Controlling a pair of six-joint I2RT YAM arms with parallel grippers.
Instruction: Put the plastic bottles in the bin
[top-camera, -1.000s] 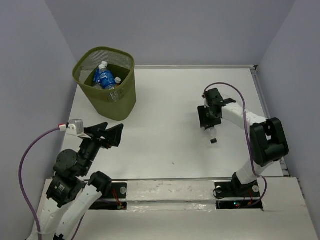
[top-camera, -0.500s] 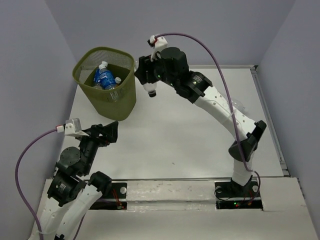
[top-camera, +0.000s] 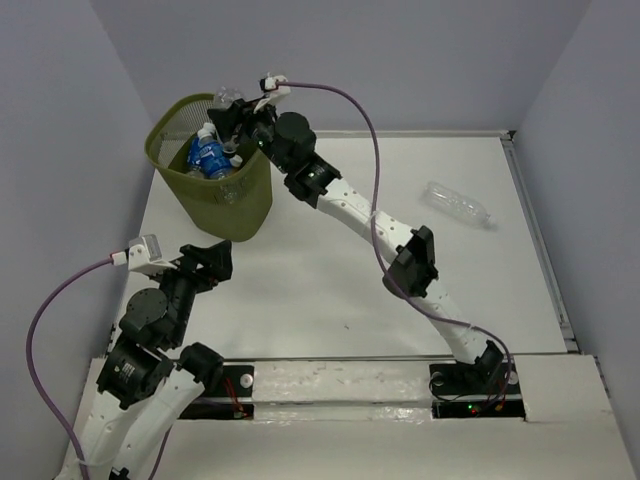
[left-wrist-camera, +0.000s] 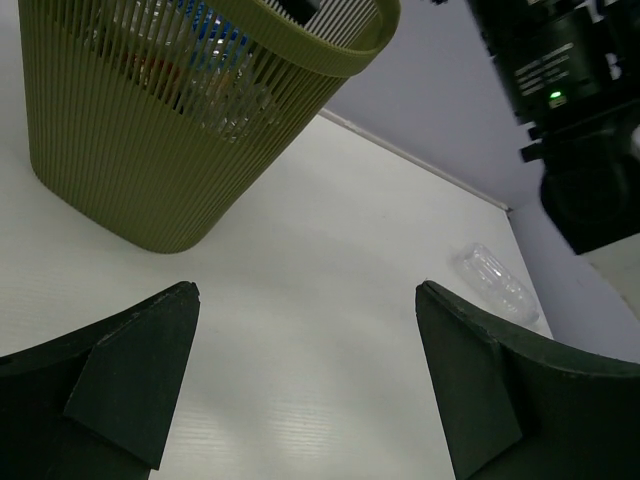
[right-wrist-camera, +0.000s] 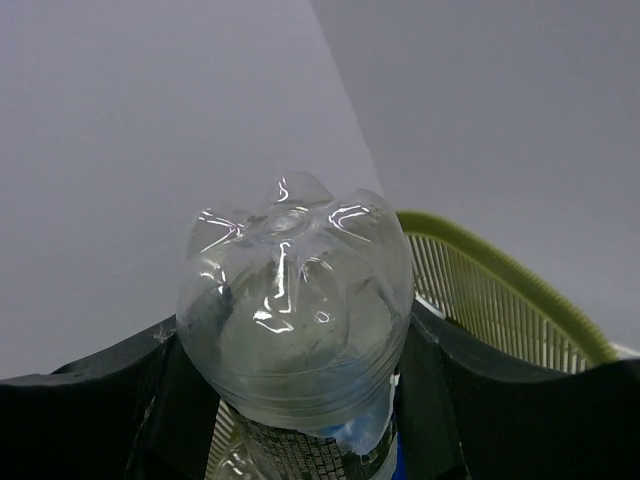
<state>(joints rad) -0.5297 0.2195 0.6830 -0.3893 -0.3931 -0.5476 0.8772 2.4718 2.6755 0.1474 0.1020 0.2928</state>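
The olive-green mesh bin (top-camera: 232, 205) stands at the table's far left and holds bottles with blue labels (top-camera: 208, 155). My right gripper (top-camera: 233, 112) reaches over the bin's rim and is shut on a clear plastic bottle (top-camera: 227, 98), whose base fills the right wrist view (right-wrist-camera: 295, 305) between the fingers, with the bin rim (right-wrist-camera: 520, 280) behind. Another clear bottle (top-camera: 457, 203) lies on the table at the far right; it also shows in the left wrist view (left-wrist-camera: 495, 283). My left gripper (top-camera: 212, 262) is open and empty, below the bin (left-wrist-camera: 150, 170).
The white table (top-camera: 330, 270) has a raised edge along the right side (top-camera: 530, 215). Grey walls close in the left, back and right. The right arm (top-camera: 350, 205) stretches diagonally across the table's middle.
My right arm has carried the bottle left from the table's right side to above the bin's rim. My left gripper has barely moved.
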